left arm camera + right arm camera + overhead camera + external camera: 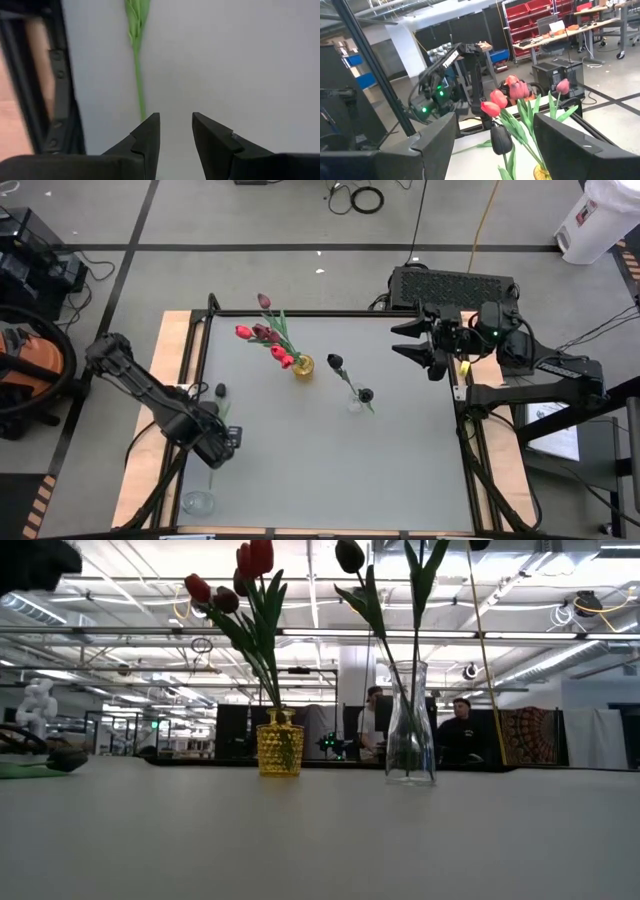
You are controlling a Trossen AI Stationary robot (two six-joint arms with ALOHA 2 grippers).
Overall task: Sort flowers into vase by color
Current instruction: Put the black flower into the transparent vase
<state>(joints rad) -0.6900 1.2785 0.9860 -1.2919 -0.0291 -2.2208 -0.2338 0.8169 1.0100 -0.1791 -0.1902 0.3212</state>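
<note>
Sorted so far: red tulips [262, 335] in yellow vase [302, 366], dark tulips [349, 379] in clear vase [355, 402]. Left at 8 o'clock: loose tulip [220, 405], under left hand [222, 448], fingers apart, empty. Parked at 3 o'clock: right hand [418, 345], apart.

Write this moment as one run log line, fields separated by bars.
left gripper: open over lying flower | right gripper: open, table's far right | yellow vase: red tulips | clear vase: dark tulips
</note>
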